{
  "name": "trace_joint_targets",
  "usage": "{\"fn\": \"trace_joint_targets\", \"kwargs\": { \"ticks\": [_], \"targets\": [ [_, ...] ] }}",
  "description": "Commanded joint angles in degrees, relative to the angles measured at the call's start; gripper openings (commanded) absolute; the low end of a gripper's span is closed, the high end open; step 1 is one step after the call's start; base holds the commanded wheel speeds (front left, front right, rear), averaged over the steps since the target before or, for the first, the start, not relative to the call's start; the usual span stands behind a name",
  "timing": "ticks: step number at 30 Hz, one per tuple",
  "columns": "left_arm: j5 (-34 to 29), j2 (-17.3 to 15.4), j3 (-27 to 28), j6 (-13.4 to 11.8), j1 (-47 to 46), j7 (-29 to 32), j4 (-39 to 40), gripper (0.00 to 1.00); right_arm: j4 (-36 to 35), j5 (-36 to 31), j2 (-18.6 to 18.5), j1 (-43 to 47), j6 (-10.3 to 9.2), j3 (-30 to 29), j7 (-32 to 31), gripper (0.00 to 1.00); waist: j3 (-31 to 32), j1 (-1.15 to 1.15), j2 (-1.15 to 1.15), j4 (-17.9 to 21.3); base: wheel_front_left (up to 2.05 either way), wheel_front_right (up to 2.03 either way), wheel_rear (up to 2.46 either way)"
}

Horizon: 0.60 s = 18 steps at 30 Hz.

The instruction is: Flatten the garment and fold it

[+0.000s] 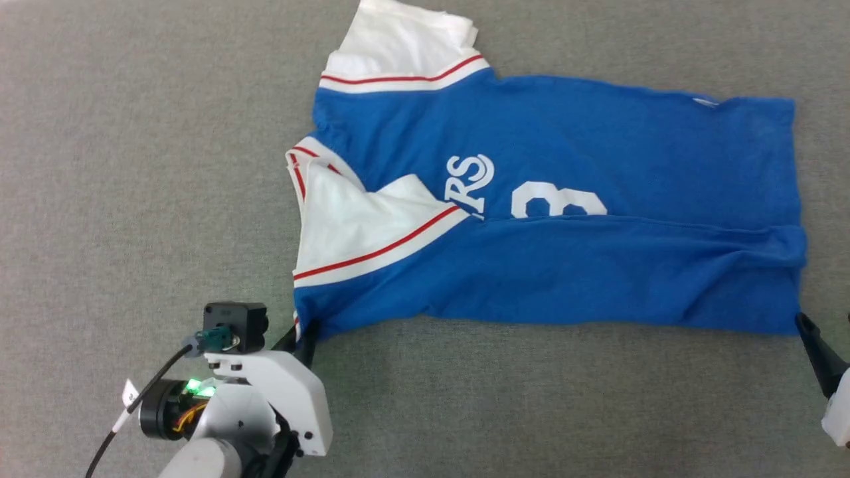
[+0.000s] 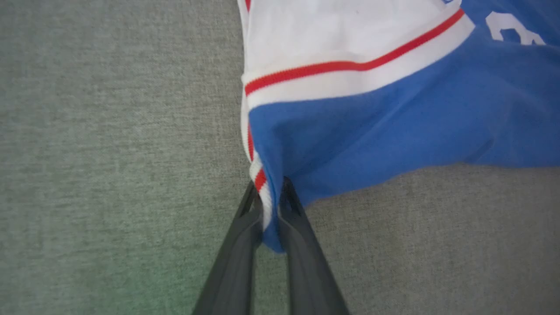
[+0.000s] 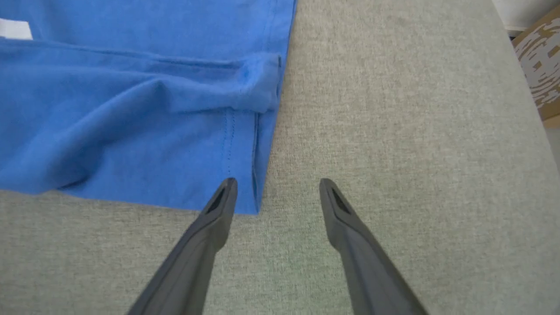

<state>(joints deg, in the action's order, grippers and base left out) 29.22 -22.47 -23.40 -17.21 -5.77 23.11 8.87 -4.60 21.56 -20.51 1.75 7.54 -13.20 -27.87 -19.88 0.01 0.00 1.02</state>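
The garment [image 1: 564, 219], a royal-blue jersey with white sleeves and thin red stripes, lies sideways on the grey surface, its near long edge folded up over the white lettering and number. My left gripper [image 1: 302, 332] is shut on the garment's near left corner; in the left wrist view the blue and red-white fabric [image 2: 350, 113] is pinched between the two dark fingers of the left gripper [image 2: 269, 188]. My right gripper [image 3: 275, 186] stands open at the garment's [image 3: 131, 109] near hem corner, its left finger over the hem. One right fingertip [image 1: 807, 328] shows beside that corner.
The grey fabric-covered table [image 1: 133, 166] spreads wide to the left of and in front of the garment. Its right edge [image 3: 520, 87] shows in the right wrist view, with a cardboard box [image 3: 540, 65] beyond it.
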Motion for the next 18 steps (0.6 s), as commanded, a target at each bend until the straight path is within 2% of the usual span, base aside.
{"fn": "trace_joint_targets", "kwargs": {
  "ticks": [1,9,10,11,18],
  "targets": [
    [-0.3,0.4,-0.4,-0.3,-0.3,-0.3,0.3,0.0,1.0,0.0,0.0,-0.9,-0.05,-0.1,-0.4,1.0,-1.2,-0.01,0.0,-1.0,0.0,0.0,0.0],
    [-0.8,1.1,-1.0,-0.5,-2.0,-0.4,0.6,0.0,6.7,1.5,-0.1,-3.6,-0.05,3.4,-2.2,1.0,-3.5,-0.01,0.0,-1.8,0.0,0.0,0.0],
    [-0.9,1.1,-1.0,-0.6,-2.2,-0.4,0.6,0.0,7.4,2.1,-0.2,-3.9,-0.05,4.0,-2.8,0.75,-3.6,-0.01,0.0,-1.8,0.0,0.0,0.0],
    [-0.9,1.1,-1.1,-0.6,-2.3,-0.4,0.7,0.0,7.9,2.8,0.0,-4.3,-0.05,4.0,-3.0,0.0,-3.6,-0.01,0.0,-1.8,0.0,0.0,0.0],
    [0.3,1.5,-0.1,-0.8,-1.7,-1.6,1.6,0.0,6.8,4.8,-0.5,-5.3,-0.05,3.5,-4.6,0.0,-1.9,-0.01,0.0,-1.5,0.0,0.0,0.0]
  ]
}}
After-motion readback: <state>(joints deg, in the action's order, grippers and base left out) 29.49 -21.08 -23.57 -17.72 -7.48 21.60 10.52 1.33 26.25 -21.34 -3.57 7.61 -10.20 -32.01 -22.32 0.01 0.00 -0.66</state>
